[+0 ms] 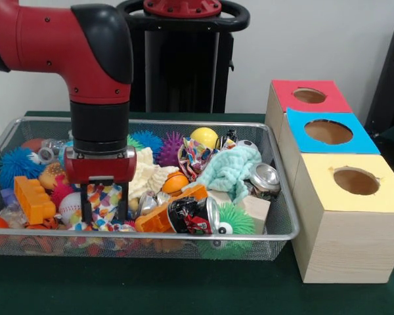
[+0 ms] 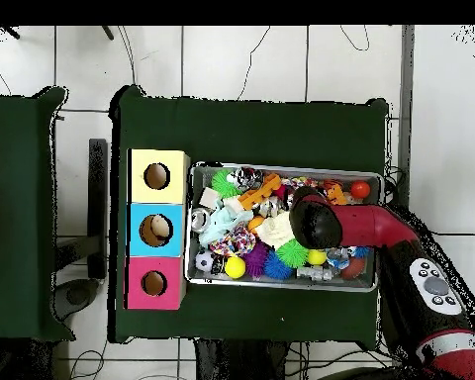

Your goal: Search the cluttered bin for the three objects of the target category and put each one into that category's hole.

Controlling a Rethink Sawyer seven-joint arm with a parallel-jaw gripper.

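While the gripper (image 1: 105, 211) hangs low over the near-left part of the wire bin (image 1: 285, 220), its two dark fingers (image 1: 85, 203) stand spread, pointing down at a slight tilt and empty, their tips at the level of the clutter with a patterned cloth (image 1: 105, 197) showing in the gap between them. Which category is wanted cannot be read from the scene, so the target is a guess: a baseball (image 1: 70, 207) lies just beside the fingers on the picture's left, an orange block (image 1: 31, 199) beyond it, and crushed cans (image 1: 196, 215) lie further to the right. The three holed boxes, red (image 1: 308, 96), blue (image 1: 328, 132) and yellow (image 1: 356, 181), stand outside the bin past its right end, so a catch from here must travel over half the bin's length. From above, the blue box's hole seems to hold something pale already.
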